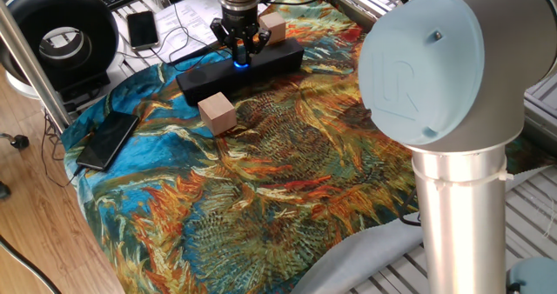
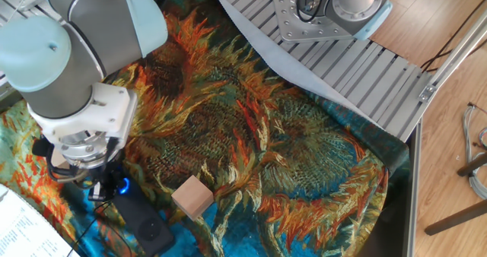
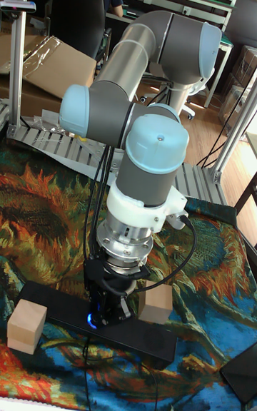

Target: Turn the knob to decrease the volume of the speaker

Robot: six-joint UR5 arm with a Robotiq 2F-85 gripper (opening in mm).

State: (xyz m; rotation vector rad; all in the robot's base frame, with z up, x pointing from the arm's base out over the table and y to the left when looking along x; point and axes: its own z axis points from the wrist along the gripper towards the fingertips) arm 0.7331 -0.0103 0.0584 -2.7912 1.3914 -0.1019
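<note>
The speaker (image 1: 202, 79) is a long black bar lying across the far part of the sunflower cloth, also seen in the other fixed view (image 2: 146, 223) and the tall view (image 3: 146, 337). Its knob (image 1: 241, 64) glows blue at the middle of the top face, showing as a blue spot (image 2: 122, 185) under the wrist and a blue spot (image 3: 91, 322) beside the fingers. My gripper (image 1: 241, 56) points straight down onto the knob, its dark fingers closed around it. The fingers hide most of the knob.
One tan wooden cube (image 1: 217, 114) stands just in front of the speaker, another cube (image 1: 273, 26) behind it. A flat black phone (image 1: 108, 140) lies at the cloth's left edge. Cables, papers and a second phone (image 1: 142, 29) sit beyond the cloth. The arm's base (image 1: 457, 216) fills the right foreground.
</note>
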